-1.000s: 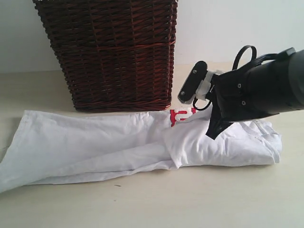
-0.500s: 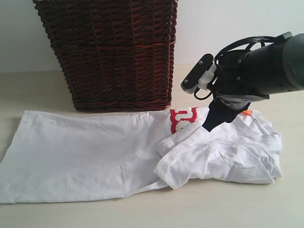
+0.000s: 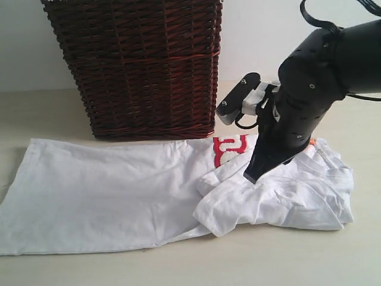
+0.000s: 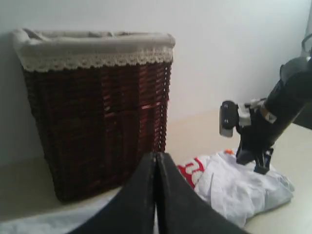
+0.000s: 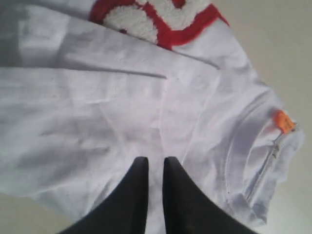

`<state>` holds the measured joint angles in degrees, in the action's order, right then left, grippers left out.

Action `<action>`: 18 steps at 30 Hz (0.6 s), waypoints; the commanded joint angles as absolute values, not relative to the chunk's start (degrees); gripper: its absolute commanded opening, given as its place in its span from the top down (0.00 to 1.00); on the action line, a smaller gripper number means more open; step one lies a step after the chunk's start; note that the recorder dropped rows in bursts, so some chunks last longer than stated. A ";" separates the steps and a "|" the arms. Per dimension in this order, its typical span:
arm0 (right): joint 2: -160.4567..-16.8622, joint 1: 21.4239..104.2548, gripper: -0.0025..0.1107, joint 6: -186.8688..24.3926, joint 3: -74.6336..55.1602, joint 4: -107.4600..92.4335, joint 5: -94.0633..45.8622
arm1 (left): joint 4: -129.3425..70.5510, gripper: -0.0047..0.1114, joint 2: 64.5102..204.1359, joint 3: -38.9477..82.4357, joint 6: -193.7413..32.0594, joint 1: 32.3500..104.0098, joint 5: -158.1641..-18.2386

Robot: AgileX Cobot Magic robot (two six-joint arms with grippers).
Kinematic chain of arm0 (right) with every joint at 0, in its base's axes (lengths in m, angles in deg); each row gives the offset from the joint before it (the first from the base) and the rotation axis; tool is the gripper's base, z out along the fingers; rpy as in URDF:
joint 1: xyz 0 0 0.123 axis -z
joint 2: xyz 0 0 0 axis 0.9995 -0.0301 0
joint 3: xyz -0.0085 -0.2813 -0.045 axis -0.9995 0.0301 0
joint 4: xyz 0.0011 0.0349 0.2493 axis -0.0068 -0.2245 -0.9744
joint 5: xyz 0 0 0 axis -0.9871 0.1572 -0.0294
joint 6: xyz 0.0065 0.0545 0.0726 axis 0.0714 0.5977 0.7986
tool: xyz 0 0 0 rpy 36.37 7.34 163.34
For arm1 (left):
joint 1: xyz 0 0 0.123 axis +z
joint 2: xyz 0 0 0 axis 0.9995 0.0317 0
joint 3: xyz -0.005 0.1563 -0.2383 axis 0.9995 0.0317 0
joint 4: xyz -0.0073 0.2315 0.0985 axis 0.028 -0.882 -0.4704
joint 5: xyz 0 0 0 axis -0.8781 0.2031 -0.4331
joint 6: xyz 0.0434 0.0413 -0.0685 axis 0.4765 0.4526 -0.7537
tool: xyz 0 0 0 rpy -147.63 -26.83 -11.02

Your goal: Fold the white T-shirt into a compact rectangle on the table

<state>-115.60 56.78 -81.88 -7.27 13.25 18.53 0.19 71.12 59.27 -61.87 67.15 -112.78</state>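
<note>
We record the soft white cotton T-shirt (image 3: 119, 190) lying flat on the pale cream table (image 3: 286, 262), its right end bunched, in front of the dark wicker basket (image 3: 143, 65). The right gripper (image 5: 155, 163) is over the bunch, narrowly parted and pinching nothing. The left gripper (image 4: 156, 157) is pressed together.

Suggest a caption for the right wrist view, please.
Right claw over the white T-shirt, beside its collar and orange tag.
</note>
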 commanded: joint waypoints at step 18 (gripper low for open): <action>-127.73 94.30 0.46 -100.31 -4.56 -32.99 17.04 | -1.73 0.96 88.11 54.11 -68.49 66.90 -122.27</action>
